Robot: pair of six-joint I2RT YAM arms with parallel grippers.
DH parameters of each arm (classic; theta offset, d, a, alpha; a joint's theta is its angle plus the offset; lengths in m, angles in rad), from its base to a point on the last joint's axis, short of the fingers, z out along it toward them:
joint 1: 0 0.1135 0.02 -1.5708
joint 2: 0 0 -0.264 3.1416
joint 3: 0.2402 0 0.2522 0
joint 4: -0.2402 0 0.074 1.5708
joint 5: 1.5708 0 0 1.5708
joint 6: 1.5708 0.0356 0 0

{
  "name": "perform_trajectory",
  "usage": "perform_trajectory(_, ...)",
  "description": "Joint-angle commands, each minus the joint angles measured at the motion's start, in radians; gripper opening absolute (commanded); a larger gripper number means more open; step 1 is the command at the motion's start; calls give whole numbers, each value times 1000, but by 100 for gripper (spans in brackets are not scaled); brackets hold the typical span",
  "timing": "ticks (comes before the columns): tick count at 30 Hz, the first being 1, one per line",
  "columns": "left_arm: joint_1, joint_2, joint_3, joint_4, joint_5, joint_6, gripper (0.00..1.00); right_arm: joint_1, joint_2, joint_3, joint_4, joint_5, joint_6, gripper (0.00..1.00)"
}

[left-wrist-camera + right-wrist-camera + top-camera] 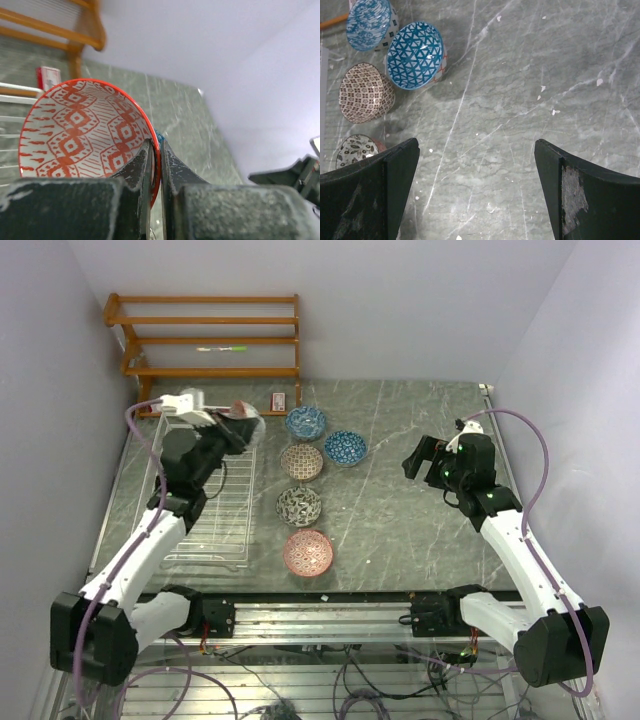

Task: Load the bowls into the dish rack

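Observation:
My left gripper point(236, 424) is shut on the rim of a red-patterned bowl point(246, 410), held tilted above the far end of the white wire dish rack point(205, 515). In the left wrist view the fingers point(172, 165) pinch the bowl point(80, 130) at its rim. Five bowls sit on the table right of the rack: two blue point(305, 422) point(345, 447), a brownish one point(301, 461), a dark grey one point(299, 505) and a pink one point(308, 552). My right gripper point(420, 455) is open and empty above bare table, right of the blue bowl point(415, 55).
An orange-brown wooden shelf point(210, 335) stands against the back wall behind the rack. A small red box point(280, 400) sits near its foot. Walls close the left, back and right sides. A metal rail point(320, 615) runs along the near edge.

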Motion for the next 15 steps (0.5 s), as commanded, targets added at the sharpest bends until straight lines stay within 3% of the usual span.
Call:
perform_trajectory(1,207,26,-113,298,186,-261,7,-8,-2,-1,16,-37,1,100)
perform_trajectory(7,410,135,-210,591,310,-474,7,-8,-4,9,3,-33,-17,100)
perform_trajectory(15,473,384,-271,1035,344,-722,7,-9,13,15,0,-34,-26,100)
